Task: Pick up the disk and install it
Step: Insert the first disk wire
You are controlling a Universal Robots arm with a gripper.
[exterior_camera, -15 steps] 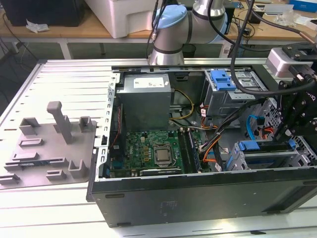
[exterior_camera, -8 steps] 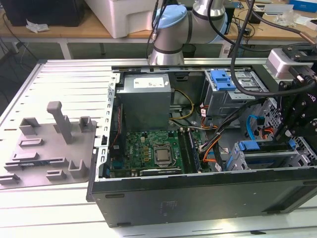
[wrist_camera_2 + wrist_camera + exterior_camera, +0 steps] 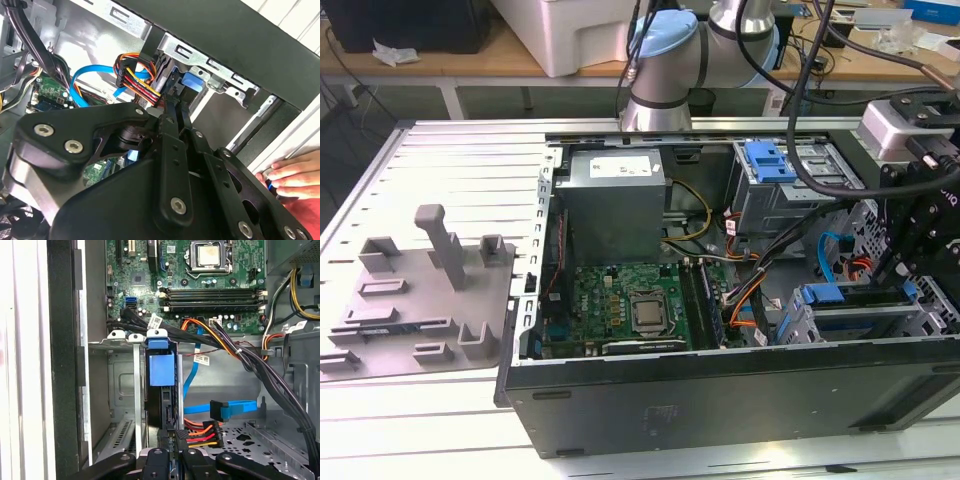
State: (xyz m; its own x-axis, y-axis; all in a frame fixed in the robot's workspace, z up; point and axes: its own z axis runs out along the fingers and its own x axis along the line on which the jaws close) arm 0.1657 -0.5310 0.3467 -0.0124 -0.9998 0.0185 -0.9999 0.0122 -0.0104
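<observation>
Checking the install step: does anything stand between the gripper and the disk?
Nothing visible does: the gripper is right at the disk, which stands in the drive cage slot. A connector with coloured wires lies close beside, not between.

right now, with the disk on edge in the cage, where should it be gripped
Probably pinch the disk across its flat faces at the narrow end facing the gripper, coming straight in along the slot. It stands on edge between the drive cage walls, so its sides look shielded, and its blue tab sits at the far end.
</observation>
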